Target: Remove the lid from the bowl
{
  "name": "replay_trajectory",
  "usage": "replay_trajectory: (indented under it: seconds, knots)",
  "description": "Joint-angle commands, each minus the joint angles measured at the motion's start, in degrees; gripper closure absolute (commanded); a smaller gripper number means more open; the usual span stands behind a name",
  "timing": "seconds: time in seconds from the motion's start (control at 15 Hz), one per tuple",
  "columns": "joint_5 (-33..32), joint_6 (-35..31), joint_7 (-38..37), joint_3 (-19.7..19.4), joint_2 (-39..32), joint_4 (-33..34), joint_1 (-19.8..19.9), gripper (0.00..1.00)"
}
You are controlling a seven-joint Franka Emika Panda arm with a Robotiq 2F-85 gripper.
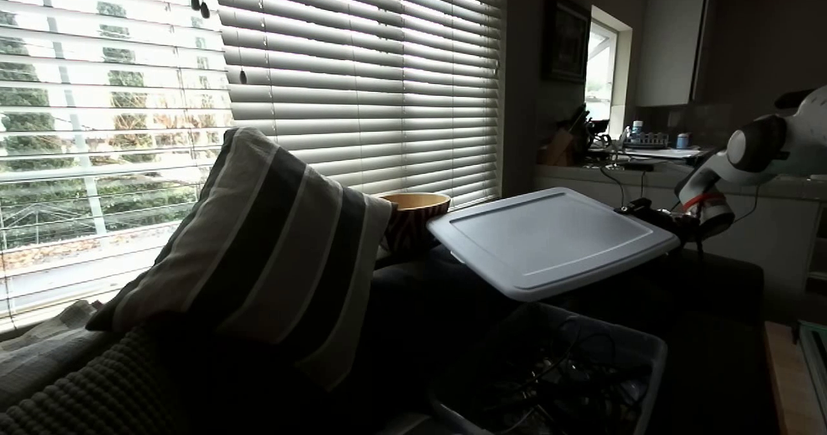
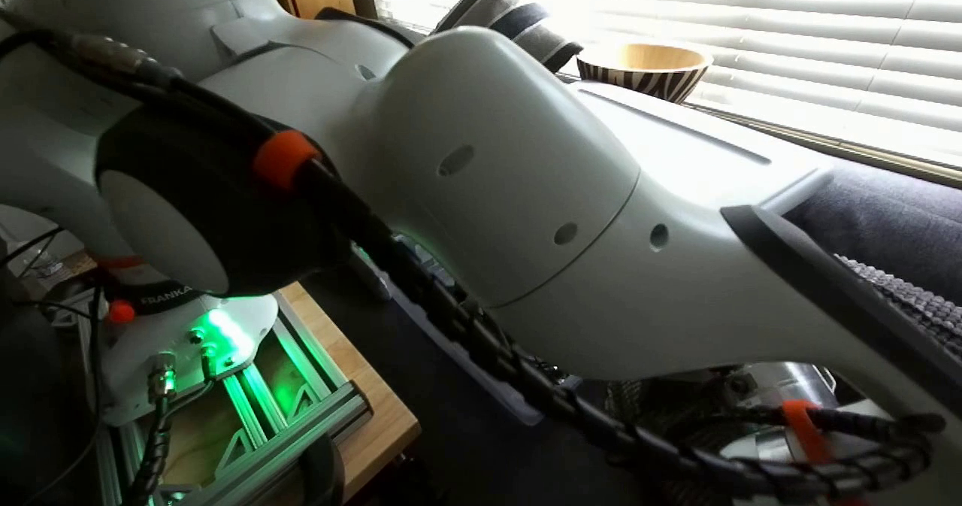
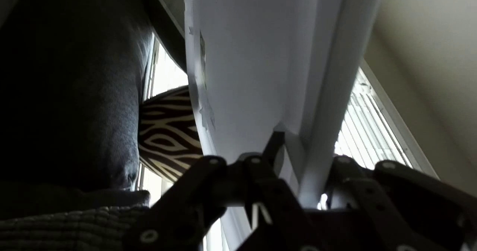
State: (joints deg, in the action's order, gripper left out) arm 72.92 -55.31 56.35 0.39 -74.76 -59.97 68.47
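Currently, my gripper (image 3: 309, 165) is clamped on the lid (image 1: 555, 238), one finger to each side of its edge in the wrist view. Lid off the bin (image 1: 614, 328): right of centre in an exterior view, broad face up. Bin uncovered at lower right of that frame, tangled cables (image 1: 575, 377) inside. Zebra-patterned vessel (image 1: 417, 225) mid-frame, between lid and striped cushion (image 1: 278, 247); blinds (image 1: 362, 86) behind, upper left.

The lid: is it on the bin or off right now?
Off. In an exterior view the bin lies uncovered, tangled cables showing inside; in the wrist view the gripper grips the lid by its edge.
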Motion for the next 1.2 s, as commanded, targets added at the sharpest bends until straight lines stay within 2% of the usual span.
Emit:
replay_trajectory:
  seconds: [0.0, 0.4, 0.53, 0.93, 1.13]
  knots:
    - [7.81, 0.05, -2.23, 2.45, -2.44, 1.21, 3.06, 0.95]
    - [9.66, 3.57, -3.25, 2.44, -5.02, 3.31, 3.34, 0.95]
    - [11.82, 2.02, -2.89, 2.92, -5.18, 2.96, 3.57, 0.95]
    - [23.44, -0.63, -4.57, 4.76, -5.38, 0.85, 5.14, 0.95]
    - [29.82, -5.30, -5.30, 4.61, -5.47, -0.03, 5.35, 0.95]
